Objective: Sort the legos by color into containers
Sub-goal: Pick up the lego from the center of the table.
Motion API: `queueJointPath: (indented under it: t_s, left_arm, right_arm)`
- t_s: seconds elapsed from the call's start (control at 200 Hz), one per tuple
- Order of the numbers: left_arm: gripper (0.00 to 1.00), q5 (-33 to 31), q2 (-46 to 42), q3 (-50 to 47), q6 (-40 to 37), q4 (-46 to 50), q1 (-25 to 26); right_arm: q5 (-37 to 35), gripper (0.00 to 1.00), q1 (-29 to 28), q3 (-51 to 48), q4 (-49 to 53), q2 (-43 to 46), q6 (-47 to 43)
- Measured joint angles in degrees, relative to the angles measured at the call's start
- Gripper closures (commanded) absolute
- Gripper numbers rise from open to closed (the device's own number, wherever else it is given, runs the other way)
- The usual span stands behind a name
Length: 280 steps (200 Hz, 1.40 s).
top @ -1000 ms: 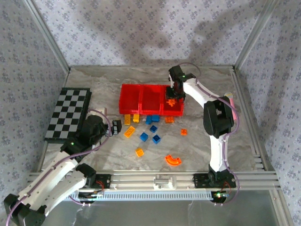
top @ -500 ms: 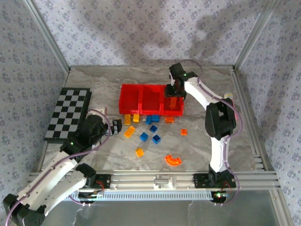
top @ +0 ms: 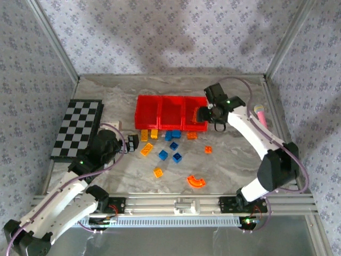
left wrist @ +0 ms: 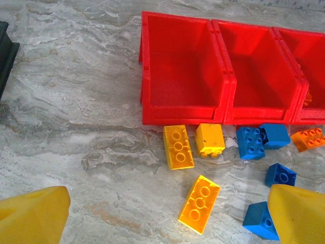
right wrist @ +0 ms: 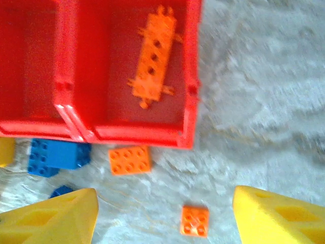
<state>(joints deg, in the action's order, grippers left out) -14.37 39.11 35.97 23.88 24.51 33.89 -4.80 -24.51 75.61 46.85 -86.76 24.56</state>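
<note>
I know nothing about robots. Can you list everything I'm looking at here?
containers: three, red, joined in a row mid-table
yellow legos: four, yellow-orange, table, before the left container
blue legos: five, blue, table, before the middle container
orange legos: two, orange, table, before the right container
long orange piece: one, orange, inside the right container
arch: one, orange, table, near edge
checkered board: one, black-and-white, left side
pink cylinder: one, pink, right side
left end effector: one, yellow fingers, open, near the yellow legos
right end effector: one, yellow fingers, open, by the right container
</note>
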Motion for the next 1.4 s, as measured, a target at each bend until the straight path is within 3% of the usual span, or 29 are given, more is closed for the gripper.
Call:
queueJointPath:
  t_s: [0.3, 0.74, 1.399]
  left_arm:
    - [0.0, 0.96, 1.16, 0.0, -0.24, -1.55, 0.02]
    - [0.0, 1.11, 1.07, -0.02, -0.24, -1.57, 0.04]
    - [0.0, 1.09, -0.46, -0.02, -0.22, -1.49, 0.04]
  right_arm:
    - [-1.46, 0.23, 0.04, -13.51, 0.92, 1.86, 5.18]
    - [-1.44, 0.27, -3.85, -16.13, -4.68, -5.01, 8.7]
    - [-0.39, 0.51, -4.5, -20.09, -9.6, -9.79, 11.26]
